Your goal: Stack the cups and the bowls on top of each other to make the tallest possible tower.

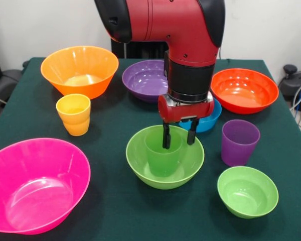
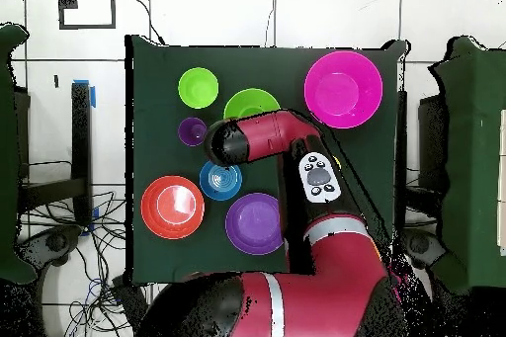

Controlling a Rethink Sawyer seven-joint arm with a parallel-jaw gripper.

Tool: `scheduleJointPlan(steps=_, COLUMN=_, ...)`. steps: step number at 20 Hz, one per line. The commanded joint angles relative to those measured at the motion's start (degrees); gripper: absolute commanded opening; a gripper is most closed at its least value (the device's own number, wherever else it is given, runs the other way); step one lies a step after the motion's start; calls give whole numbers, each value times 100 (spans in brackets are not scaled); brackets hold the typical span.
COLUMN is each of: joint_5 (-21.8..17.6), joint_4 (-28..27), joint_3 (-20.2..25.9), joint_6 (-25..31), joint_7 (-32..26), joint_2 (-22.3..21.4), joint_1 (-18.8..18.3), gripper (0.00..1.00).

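Green cup (image 1: 162, 156): upright inside lime bowl (image 1: 140, 161) (mid-table). Gripper (image 1: 178, 134): fingers straddling the cup's right rim, wide open, not gripping. Purple cup (image 1: 239, 142), small green bowl (image 1: 248, 192): beside, apart.

The dark green table (image 1: 115, 201) carries a large pink bowl (image 1: 32, 186), an orange bowl (image 1: 80, 70), a yellow-orange cup (image 1: 73, 114), a purple bowl (image 1: 143, 79), a red-orange bowl (image 1: 245, 90), a blue bowl (image 1: 210, 119), a purple cup (image 1: 239, 142), a small green bowl (image 1: 247, 192) and a lime-green bowl (image 1: 140, 163).
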Motion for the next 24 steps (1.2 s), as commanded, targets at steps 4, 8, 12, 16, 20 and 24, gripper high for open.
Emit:
scheduleJointPlan(steps=4, joint_5=342, joint_4=517, joint_3=374, joint_6=709, joint_7=-98, joint_2=-696, joint_1=-68, gripper=100)
scheduleJointPlan(steps=8, joint_5=489, joint_4=690, joint_3=429, joint_6=902, joint_7=-189, joint_2=-965, joint_1=-108, gripper=100)
scheduleJointPlan(steps=12, joint_5=595, joint_4=784, joint_3=484, joint_6=971, joint_7=-263, joint_2=-1041, joint_1=-160, gripper=100)
scheduleJointPlan(steps=16, joint_5=683, joint_4=1052, joint_3=503, joint_6=819, joint_7=-172, joint_2=-1062, joint_1=-245, gripper=100)
scheduleJointPlan(steps=20, joint_5=758, joint_4=1213, joint_3=516, joint_6=723, joint_7=-103, joint_2=-1108, joint_1=-250, gripper=100)
scheduleJointPlan(steps=24, joint_5=871, joint_4=1275, joint_3=575, joint_6=716, joint_7=-39, joint_2=-1097, joint_1=-238, gripper=100)
